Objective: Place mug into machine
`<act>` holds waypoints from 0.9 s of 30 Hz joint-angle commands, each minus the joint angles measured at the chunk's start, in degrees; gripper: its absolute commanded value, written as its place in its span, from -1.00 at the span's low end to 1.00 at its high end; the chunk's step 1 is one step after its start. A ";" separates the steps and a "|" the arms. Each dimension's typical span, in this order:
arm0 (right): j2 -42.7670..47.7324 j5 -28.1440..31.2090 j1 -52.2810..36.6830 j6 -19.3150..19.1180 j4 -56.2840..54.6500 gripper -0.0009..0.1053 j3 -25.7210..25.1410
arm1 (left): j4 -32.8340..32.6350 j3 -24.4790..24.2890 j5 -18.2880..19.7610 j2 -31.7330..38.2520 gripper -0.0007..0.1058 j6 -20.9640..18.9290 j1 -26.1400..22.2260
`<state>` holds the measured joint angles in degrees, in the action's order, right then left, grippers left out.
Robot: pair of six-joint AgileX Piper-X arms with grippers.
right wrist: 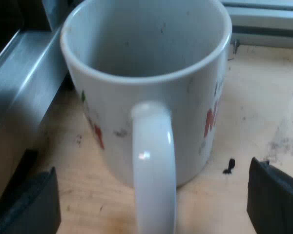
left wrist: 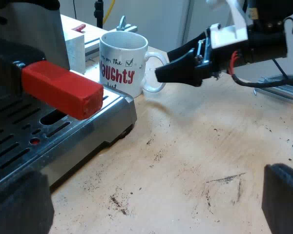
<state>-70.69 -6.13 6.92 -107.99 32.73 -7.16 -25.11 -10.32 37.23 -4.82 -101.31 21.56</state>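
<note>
beside the edge of the machine stands the mug; right claw spread before its handle, left claw spread.

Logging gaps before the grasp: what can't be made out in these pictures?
- Mug print: left wrist view, machine corner covers its lowest line; right wrist view, the mug's curve and handle hide most.
- Mug's inner bottom: right wrist view, hidden behind its near wall.
- Holder: left wrist view, past its red end it is dark and cut off.
</note>
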 commanded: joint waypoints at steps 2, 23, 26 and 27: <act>-3.79 0.00 0.09 0.20 3.46 0.51 -2.98 | 1.41 -0.18 0.92 -0.16 0.68 -0.23 0.27; -6.13 -1.88 0.09 0.37 2.69 -0.98 -5.22 | 1.41 -0.18 0.92 -0.16 0.68 -0.23 0.27; -1.96 -1.84 0.09 0.13 -0.28 -0.98 -5.22 | 1.41 -0.18 0.92 -0.16 0.68 -0.23 0.27; 0.06 -1.84 0.09 0.13 -2.19 -0.98 -5.22 | 1.41 -0.18 0.92 -0.16 0.68 -0.23 0.27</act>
<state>-74.72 -6.97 6.92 -107.60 31.34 -11.86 -25.11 -10.32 37.23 -4.82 -101.31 21.56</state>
